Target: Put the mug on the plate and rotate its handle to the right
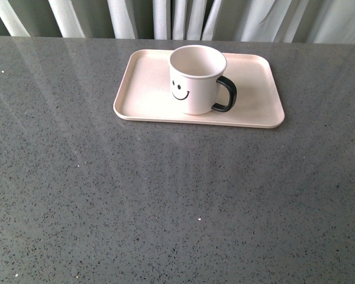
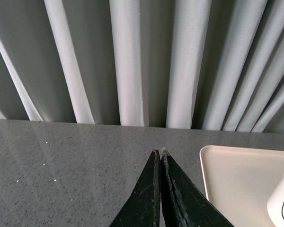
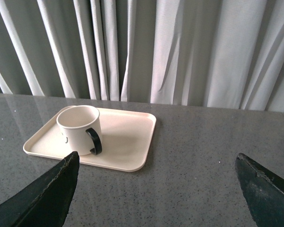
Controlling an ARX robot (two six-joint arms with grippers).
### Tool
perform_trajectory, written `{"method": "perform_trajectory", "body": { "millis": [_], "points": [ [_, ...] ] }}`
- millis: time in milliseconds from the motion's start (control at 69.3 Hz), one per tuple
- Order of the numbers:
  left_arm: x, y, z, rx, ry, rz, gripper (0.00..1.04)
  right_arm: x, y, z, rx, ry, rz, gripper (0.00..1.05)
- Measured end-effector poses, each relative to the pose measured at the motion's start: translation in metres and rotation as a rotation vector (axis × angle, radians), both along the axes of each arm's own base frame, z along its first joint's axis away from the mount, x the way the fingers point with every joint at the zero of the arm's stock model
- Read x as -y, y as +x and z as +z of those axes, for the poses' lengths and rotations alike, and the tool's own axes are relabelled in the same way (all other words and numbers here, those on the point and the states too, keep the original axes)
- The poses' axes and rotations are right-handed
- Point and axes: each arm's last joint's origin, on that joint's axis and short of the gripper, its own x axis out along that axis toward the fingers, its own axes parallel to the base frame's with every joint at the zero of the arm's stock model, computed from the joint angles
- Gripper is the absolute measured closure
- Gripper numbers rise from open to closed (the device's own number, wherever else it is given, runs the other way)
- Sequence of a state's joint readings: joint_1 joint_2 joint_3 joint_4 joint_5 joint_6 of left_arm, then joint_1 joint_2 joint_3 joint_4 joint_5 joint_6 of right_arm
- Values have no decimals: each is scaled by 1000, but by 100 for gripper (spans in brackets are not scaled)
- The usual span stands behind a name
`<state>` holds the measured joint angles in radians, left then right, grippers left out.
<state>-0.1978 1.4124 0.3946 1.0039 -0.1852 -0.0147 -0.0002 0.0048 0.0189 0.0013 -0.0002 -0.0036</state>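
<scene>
The cream-white mug (image 1: 194, 80) stands upright on the pale pink plate (image 1: 148, 94) at the far middle of the table, smiley face toward me. Its black handle (image 1: 226, 94) points right. Neither arm shows in the front view. In the left wrist view my left gripper (image 2: 160, 152) is shut with nothing between its fingers, over bare table beside the plate (image 2: 236, 177); the mug (image 2: 283, 201) shows at the frame edge. In the right wrist view my right gripper (image 3: 157, 157) stands wide open, back from the plate (image 3: 125, 142) and the mug (image 3: 79, 128), whose handle (image 3: 94, 141) faces the camera.
The grey speckled table (image 1: 165, 201) stretches wide in front of the plate. Pale curtains (image 1: 177, 18) hang along its far edge.
</scene>
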Motion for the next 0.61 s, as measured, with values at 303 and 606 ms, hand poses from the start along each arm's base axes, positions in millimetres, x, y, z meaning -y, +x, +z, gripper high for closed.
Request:
{"method": "perform_trajectory", "body": {
  "millis": [303,606],
  "points": [
    [-24,-48,-9,7,2,9,103,0,0,0,0,0,0,9],
    [-44,-86,-24,-3,2,13,103,0,0,0,0,0,0,9]
  ]
}}
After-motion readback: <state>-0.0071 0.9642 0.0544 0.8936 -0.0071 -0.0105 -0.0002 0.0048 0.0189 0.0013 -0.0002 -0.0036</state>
